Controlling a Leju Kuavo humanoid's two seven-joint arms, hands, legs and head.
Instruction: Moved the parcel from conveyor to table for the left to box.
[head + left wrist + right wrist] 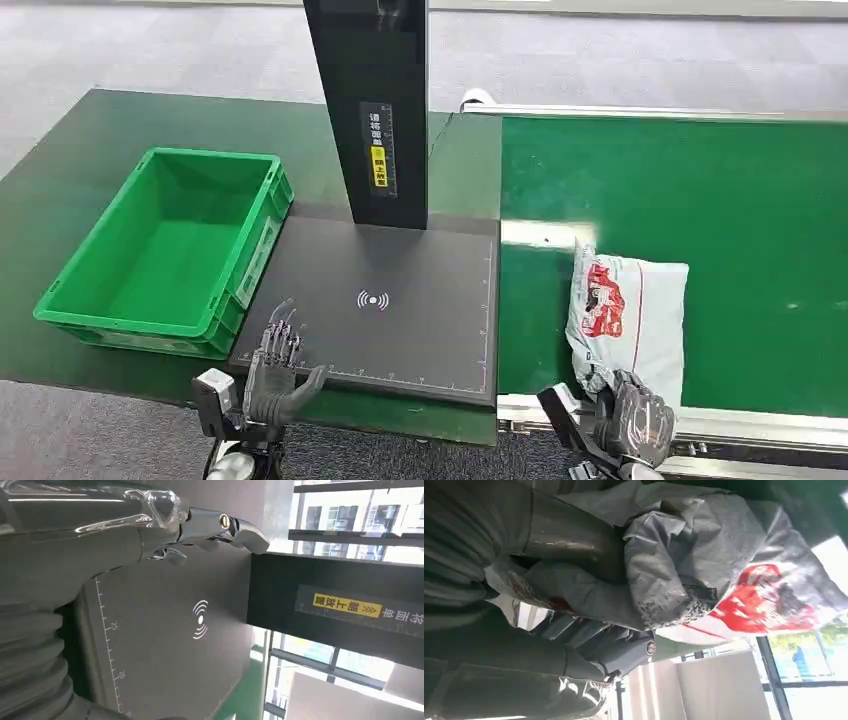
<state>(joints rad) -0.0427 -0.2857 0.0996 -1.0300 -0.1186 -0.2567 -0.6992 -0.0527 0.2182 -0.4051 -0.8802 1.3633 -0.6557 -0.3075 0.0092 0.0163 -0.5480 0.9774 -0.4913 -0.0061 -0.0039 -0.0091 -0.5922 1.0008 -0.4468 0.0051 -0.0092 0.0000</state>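
my right hand (632,418) is gripping the parcel (628,305) at the conveyor's (760,200) near edge; it's still lying on the belt before i move it to the bench (90,150), left hand (277,372) waiting open, holding nothing

The white parcel (628,310) with red print lay crumpled on the green conveyor (740,220), across the black pad from the empty green box (170,250).

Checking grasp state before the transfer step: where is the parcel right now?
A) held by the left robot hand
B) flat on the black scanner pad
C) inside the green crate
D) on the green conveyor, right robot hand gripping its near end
D: the parcel lies on the conveyor with the right robot hand closed on its near end; the right wrist view shows the bag bunched in the fingers.
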